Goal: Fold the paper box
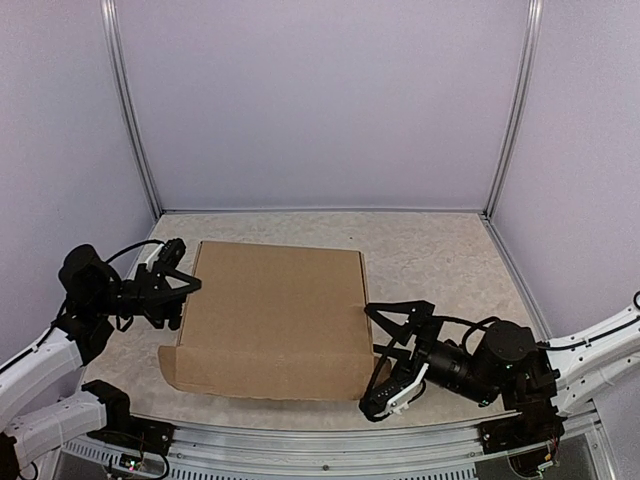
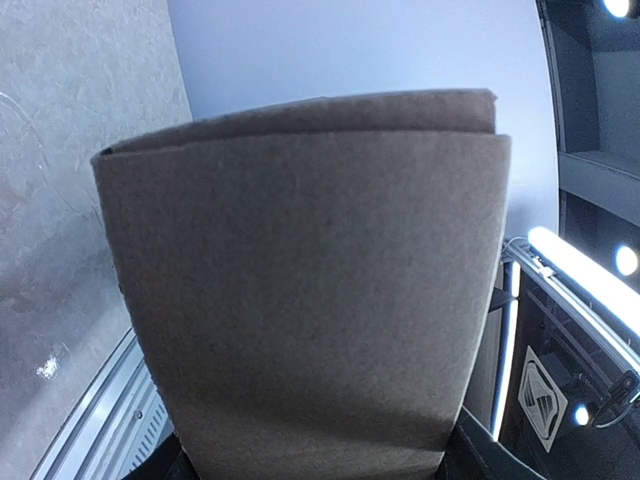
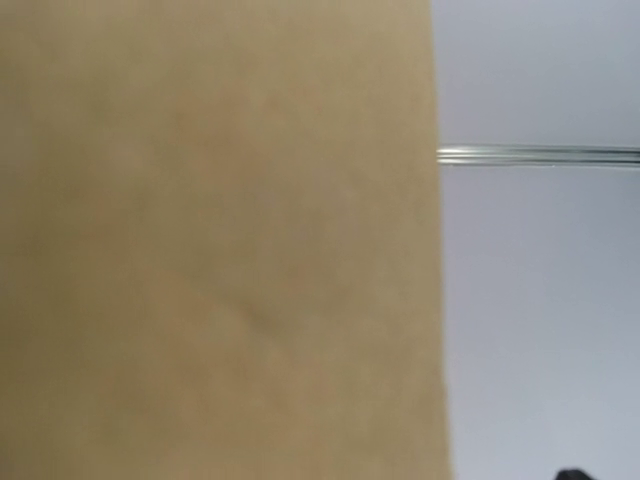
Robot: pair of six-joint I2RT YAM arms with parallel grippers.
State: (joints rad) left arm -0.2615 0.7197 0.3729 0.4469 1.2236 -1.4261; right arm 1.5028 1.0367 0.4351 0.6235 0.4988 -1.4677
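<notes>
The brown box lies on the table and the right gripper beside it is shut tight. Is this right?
No: the right gripper is wide open, not shut; the top external view shows it. The brown box does lie on the table beside it.

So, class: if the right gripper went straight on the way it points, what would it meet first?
The paper box: the right gripper points at its near right corner, probably almost touching.

A robot lab test cell: plain pale panels (image 1: 320,100) in aluminium posts (image 1: 130,110) enclose a speckled worktop (image 1: 430,250), with an aluminium rail (image 1: 330,448) at 6 o'clock.
</notes>
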